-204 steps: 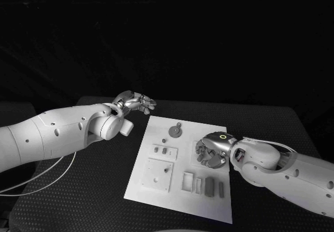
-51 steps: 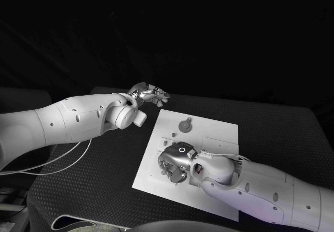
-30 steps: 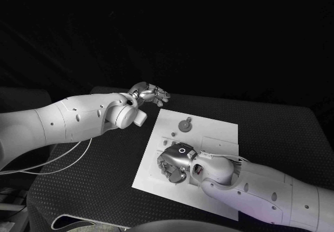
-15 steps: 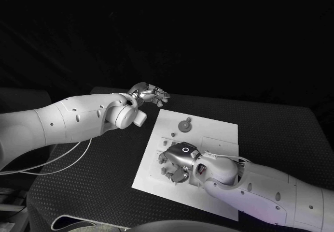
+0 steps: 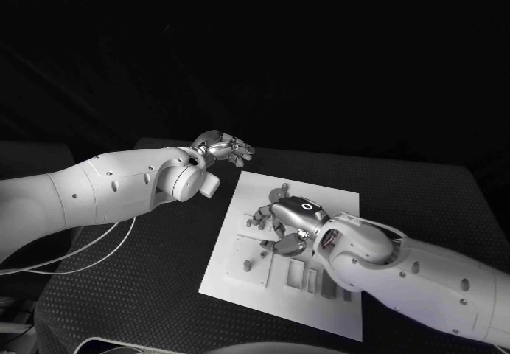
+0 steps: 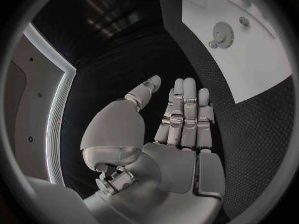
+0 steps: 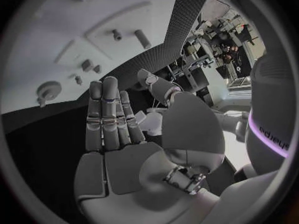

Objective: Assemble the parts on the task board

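Sitting mid-table, the white task board (image 5: 329,203) w/ small parts (image 5: 257,219) on it has the right hand (image 5: 285,228) hovering right above its middle, fingers straight, holding nothing, while the left hand (image 5: 223,150) hangs just off the board's far corner, also flat-fingered and empty.

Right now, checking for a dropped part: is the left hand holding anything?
No, the left hand has its fingers stretched flat, with nothing in its palm.
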`<action>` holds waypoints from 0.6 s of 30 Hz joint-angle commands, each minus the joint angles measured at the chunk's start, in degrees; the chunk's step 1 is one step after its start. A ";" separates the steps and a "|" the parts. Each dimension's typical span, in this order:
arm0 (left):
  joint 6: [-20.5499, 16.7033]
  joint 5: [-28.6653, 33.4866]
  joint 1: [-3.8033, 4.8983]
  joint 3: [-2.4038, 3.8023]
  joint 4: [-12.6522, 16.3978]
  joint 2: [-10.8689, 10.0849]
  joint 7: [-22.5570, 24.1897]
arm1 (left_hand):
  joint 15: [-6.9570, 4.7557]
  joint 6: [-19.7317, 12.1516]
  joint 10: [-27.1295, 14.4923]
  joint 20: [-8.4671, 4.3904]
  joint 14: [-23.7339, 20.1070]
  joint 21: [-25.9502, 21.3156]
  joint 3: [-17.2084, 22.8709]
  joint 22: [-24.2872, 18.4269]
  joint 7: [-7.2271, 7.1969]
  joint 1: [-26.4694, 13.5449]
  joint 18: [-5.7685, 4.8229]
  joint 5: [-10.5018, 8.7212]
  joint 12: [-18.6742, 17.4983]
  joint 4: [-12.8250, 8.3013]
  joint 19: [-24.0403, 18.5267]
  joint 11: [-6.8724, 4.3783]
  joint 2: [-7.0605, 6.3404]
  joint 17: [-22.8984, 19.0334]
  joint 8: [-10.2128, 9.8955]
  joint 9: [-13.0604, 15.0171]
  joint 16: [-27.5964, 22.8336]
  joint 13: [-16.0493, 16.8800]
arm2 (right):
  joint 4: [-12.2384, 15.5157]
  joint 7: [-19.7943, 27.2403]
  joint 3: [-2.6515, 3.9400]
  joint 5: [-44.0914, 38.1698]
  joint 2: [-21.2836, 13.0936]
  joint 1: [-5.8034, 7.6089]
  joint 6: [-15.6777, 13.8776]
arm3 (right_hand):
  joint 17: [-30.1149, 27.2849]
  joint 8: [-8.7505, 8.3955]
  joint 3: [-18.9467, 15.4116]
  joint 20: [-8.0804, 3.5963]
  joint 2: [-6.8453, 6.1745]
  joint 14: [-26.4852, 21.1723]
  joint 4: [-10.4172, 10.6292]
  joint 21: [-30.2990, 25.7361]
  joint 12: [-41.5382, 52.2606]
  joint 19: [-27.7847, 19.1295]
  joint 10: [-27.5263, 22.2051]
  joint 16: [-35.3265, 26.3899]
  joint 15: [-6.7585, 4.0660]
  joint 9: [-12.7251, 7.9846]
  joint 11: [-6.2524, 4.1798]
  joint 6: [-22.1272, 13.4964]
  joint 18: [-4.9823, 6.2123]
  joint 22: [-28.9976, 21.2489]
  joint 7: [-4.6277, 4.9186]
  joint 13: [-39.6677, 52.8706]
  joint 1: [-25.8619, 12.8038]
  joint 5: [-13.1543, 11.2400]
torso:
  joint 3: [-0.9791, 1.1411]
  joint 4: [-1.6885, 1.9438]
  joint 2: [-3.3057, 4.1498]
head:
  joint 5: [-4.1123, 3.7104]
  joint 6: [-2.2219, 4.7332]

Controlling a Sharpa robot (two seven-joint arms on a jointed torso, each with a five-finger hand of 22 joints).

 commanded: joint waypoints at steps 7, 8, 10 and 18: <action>1.01 0.21 0.04 -0.07 -0.77 0.33 0.31 | -0.05 -0.44 -0.42 -1.08 0.27 -0.26 -0.33 0.08 -0.05 0.32 -0.73 0.14 0.06 -0.12 0.37 0.12 -0.02 0.07 0.18 -0.06 -0.36 0.07 | 0.54 -5.42 0.91 22.90 -9.28 6.42 14.23 | 0.23 1.57 -0.86 -0.16 2.28 -1.64 2.52 2.36 8.63 -0.77 7.64 3.23 -2.08 0.54 -2.39 1.01 0.79 1.17 1.42 3.41 -0.05 -2.74 | 0.04 -0.42 -0.16 | -3.03 1.93; 1.00 0.21 0.03 -0.09 -0.90 0.45 0.34 | -0.05 -0.44 -0.42 -1.07 0.27 -0.26 -0.34 0.09 -0.05 0.32 -0.74 0.14 0.06 -0.12 0.37 0.12 -0.02 0.08 0.18 -0.06 -0.36 0.07 | 0.52 -6.42 0.91 23.68 -10.19 6.74 16.00 | 0.21 1.94 -1.26 -0.28 2.39 -1.62 2.61 2.58 10.16 -0.67 8.19 3.50 -2.43 0.79 -2.81 1.42 0.82 1.16 1.17 4.35 -0.04 -2.73 | 0.04 -0.53 -0.23 | -3.35 2.05; 1.05 0.21 0.02 -0.11 -1.07 0.54 0.38 | -0.05 -0.45 -0.42 -1.07 0.26 -0.27 -0.34 0.09 -0.05 0.31 -0.74 0.14 0.07 -0.11 0.37 0.12 -0.02 0.08 0.18 -0.06 -0.37 0.07 | 0.72 -8.15 0.89 26.89 -11.86 7.03 17.07 | 0.38 2.65 -2.36 -0.62 2.44 -0.85 3.18 3.44 14.88 0.19 8.84 4.62 -3.20 1.44 -3.72 2.05 0.81 1.19 0.60 7.53 -0.50 -2.71 | 0.03 -0.58 -0.34 | -3.94 2.24; 1.30 0.37 -0.06 -0.61 -1.22 0.47 0.31 | -0.03 -0.45 -0.41 -1.06 0.24 -0.29 -0.36 0.10 -0.04 0.25 -0.75 0.13 0.07 -0.07 0.36 0.12 0.00 0.10 0.18 -0.06 -0.40 0.07 | 2.87 -16.92 0.42 39.06 -16.30 7.05 23.34 | 8.63 3.45 -9.40 -5.03 4.81 -0.63 8.51 16.62 41.35 2.23 -1.24 19.41 -5.50 3.03 -5.87 3.58 0.71 1.37 -1.09 27.47 -8.16 -2.70 | 0.47 -0.97 -0.57 | -4.86 2.13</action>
